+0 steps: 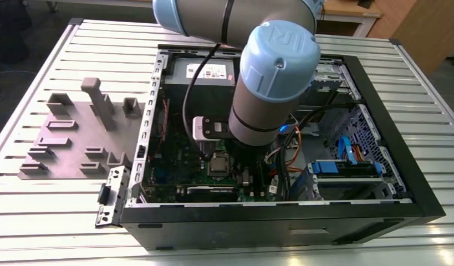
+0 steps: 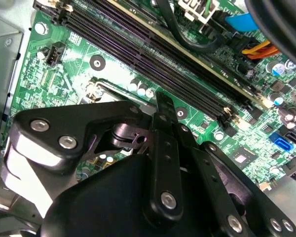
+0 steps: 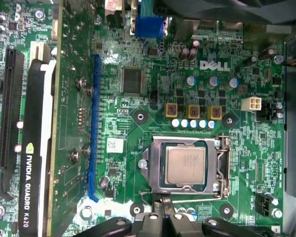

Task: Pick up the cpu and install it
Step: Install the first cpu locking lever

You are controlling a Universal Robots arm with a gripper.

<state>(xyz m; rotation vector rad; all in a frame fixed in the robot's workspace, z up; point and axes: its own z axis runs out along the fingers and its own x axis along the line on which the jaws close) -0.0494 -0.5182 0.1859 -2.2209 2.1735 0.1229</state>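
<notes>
A robot arm (image 1: pixel 275 83) reaches down into an open computer case (image 1: pixel 286 216) lying on a slatted metal table (image 1: pixel 56 210). In the first wrist view the cpu (image 3: pixel 186 166), a small silvery square, already lies flat inside the silver socket frame (image 3: pixel 219 165) on the green motherboard (image 3: pixel 138 143). The gripper (image 3: pixel 163 217) sits just beside the near edge of the socket, not touching the chip. Its fingers (image 3: pixel 162 205) look drawn together with nothing between them. Judging from this, the placing step seems finished and the work is at its seating or release stage. On the exterior view's left, grey holder blocks (image 1: pixel 71 138) stand outside the case
</notes>
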